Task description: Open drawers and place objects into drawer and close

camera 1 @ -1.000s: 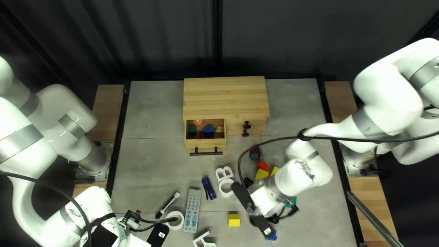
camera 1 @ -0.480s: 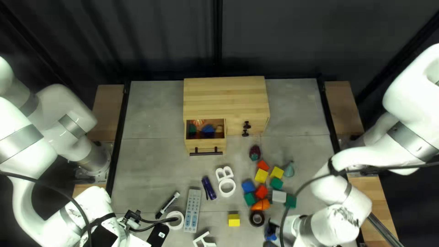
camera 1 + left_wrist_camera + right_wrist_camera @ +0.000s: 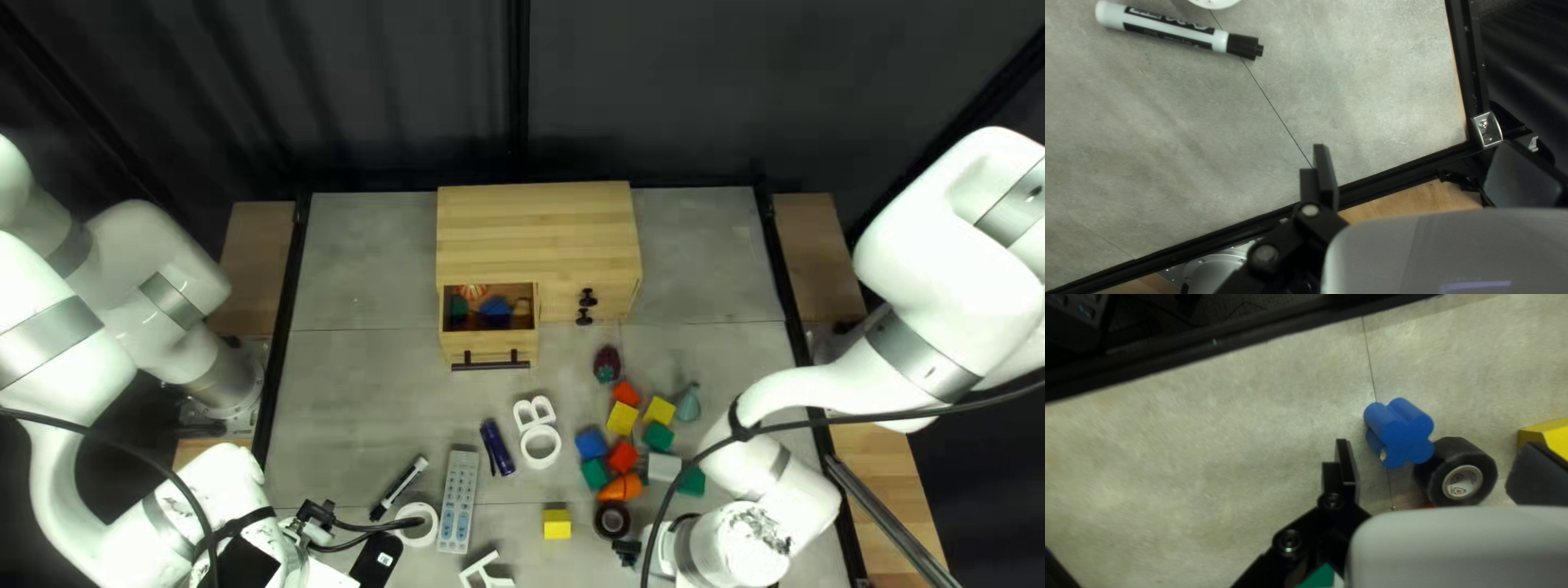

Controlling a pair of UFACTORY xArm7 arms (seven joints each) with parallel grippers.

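My left gripper point(image 3: 348, 534) is low at the near left; in its wrist view the same gripper point(image 3: 1416, 147) stands open with nothing between its fingers. My right gripper point(image 3: 628, 551), partly hidden by its arm, is near the table's near edge. In its wrist view this gripper point(image 3: 1436, 446) is open, with a blue lobed block point(image 3: 1402, 435) and a black tape roll point(image 3: 1462, 473) beyond and between its spread fingers, neither gripped. The wooden cabinet point(image 3: 539, 234) has its left drawer point(image 3: 490, 351) pulled out, holding blue, green and reddish things.
Several coloured blocks point(image 3: 622, 456) and a teal pear-like object point(image 3: 688, 404) lie right of centre. A remote point(image 3: 458, 501), marker point(image 3: 400, 488), purple cylinder point(image 3: 498, 448), white letter B point(image 3: 533, 412), white rings and a yellow block point(image 3: 557, 525) lie nearer the middle.
My right gripper has swung off the coloured blocks toward the near edge, uncovering them, and shifted slightly back left during the last half second. The left arm and drawer look unchanged.
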